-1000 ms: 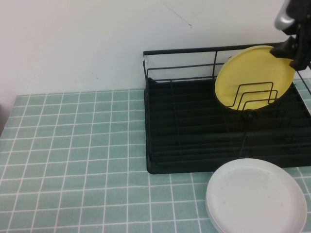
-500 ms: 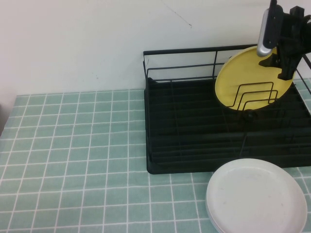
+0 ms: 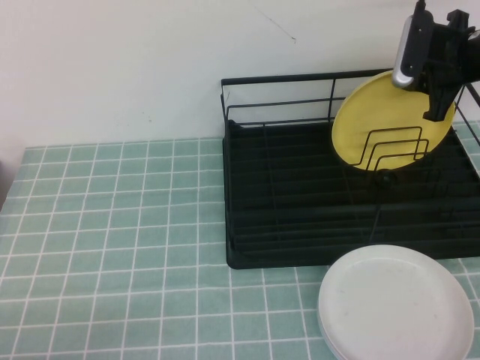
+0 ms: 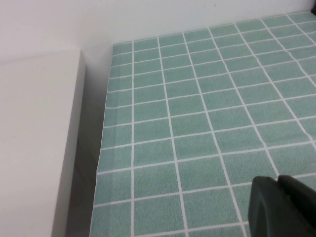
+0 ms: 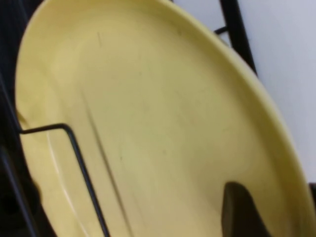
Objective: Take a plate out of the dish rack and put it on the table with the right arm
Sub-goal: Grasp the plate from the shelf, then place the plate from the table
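— Black and silver-grey, the right gripper hangs at the plate's upper right edge, at the rack's far right corner. Does it have hold of it?

— One dark finger lies over the yellow face near the rim; whether the fingers are clamped on the plate cannot be told.

— Where does the plate stand?

— Upright on edge in the rack's back right part, tilted back, behind the wire dividers.

— And beyond the rack?

— A stack of white plates lies on the table just in front of the rack's right end. The left gripper shows only as a dark tip above the green grid cloth near the table's edge, its fingers' state unclear.
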Tool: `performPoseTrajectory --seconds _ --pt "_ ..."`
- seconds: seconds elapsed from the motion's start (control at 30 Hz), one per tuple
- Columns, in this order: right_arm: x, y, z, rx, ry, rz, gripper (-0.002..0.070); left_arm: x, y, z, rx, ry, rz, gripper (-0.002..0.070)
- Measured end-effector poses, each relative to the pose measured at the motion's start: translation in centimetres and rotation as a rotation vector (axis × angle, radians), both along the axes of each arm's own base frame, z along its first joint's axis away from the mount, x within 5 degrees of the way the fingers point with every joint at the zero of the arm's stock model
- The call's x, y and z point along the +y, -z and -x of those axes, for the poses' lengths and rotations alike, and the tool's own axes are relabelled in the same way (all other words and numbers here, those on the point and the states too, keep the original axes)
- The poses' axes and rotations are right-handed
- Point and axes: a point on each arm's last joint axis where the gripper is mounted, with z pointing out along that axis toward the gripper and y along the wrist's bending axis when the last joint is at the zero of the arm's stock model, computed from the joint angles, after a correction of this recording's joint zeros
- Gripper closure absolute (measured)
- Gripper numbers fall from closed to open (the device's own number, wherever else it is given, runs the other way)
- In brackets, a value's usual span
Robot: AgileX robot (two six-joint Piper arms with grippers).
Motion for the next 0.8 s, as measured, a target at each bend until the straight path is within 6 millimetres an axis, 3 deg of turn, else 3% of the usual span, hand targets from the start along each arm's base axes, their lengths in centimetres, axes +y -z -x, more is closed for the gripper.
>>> performPoseTrajectory --seconds 0.17,0.3,0.43,0.57,0.8 --pt "0.0 0.4 -0.2 0.003 0.004 -0.007 0.0426 0.0 0.0 0.0 0.0 0.0 0.0 0.0678" --pt "0.1 0.4 -0.2 0.01 0.002 -0.01 0.05 0.0 0.0 0.0 0.0 0.0 0.0 0.0678" --pt "0.1 -0.8 0.5 0.021 0.004 -0.029 0.0538 0.0 0.0 0.0 0.0 0.0 0.0 0.0678" --pt "-0.1 -4.2 1.8 -0.02 0.02 -0.054 0.054 0.0 0.0 0.0 0.0 0.0 0.0 0.0678" --pt "-1.3 -13.5 7.3 -0.131 0.096 -0.104 0.059 0.0 0.0 0.0 0.0 0.0 0.0 0.0678"
